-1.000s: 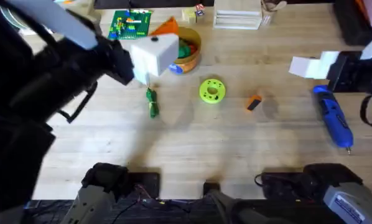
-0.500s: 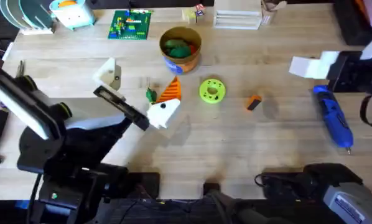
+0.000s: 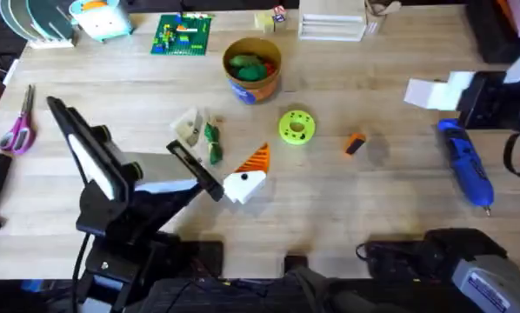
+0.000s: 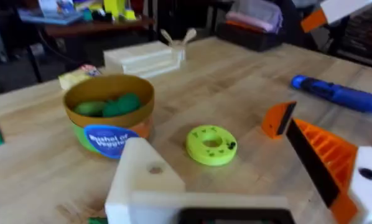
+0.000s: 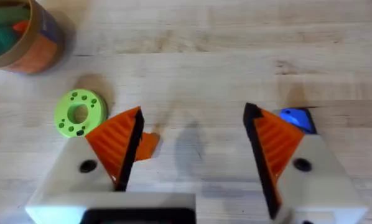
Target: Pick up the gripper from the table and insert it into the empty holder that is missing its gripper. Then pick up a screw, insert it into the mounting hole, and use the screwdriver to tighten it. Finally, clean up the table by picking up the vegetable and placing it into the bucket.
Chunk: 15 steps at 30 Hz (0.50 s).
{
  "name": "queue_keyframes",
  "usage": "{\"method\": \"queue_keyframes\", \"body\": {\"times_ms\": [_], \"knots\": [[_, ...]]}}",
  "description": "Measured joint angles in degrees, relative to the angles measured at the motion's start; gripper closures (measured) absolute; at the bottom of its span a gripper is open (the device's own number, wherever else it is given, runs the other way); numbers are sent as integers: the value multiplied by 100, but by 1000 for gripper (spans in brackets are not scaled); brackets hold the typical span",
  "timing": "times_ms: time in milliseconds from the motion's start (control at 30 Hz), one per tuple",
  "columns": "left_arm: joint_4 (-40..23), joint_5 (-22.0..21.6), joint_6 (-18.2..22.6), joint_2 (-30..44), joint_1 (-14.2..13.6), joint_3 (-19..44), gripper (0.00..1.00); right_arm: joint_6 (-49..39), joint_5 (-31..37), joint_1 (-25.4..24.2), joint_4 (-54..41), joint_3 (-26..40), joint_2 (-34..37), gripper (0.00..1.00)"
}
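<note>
The left gripper [image 3: 218, 155] hangs spread over the vegetable [image 3: 211, 143], near the green disc [image 3: 296, 127]. The orange gripper [image 3: 355, 144] lies between disc and screwdriver [image 3: 467, 165]. The right gripper [image 5: 192, 152] is spread. The bucket [image 3: 252, 68] stands behind.

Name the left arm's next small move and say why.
Probably move the left gripper sideways toward the orange gripper piece. Its fingers stand open and empty, and the piece lies untouched on the table past the lime-green disc. In the left wrist view it sits ahead between the fingers, so the first pickup looks not yet begun.
</note>
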Motion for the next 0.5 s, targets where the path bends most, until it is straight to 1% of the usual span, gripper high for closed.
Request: {"method": "queue_keyframes", "body": {"times_ms": [33, 200, 500], "knots": [[-143, 29, -13, 2, -51, -20, 7, 0, 0, -1, 0, 0, 0, 40], [-133, 296, -200, 17, -268, -39, 7, 0, 0, -1, 0, 0, 0, 42], [-133, 423, -302, 17, -274, -39, 7, 0, 0, 0, 0, 0, 0, 40]]}}
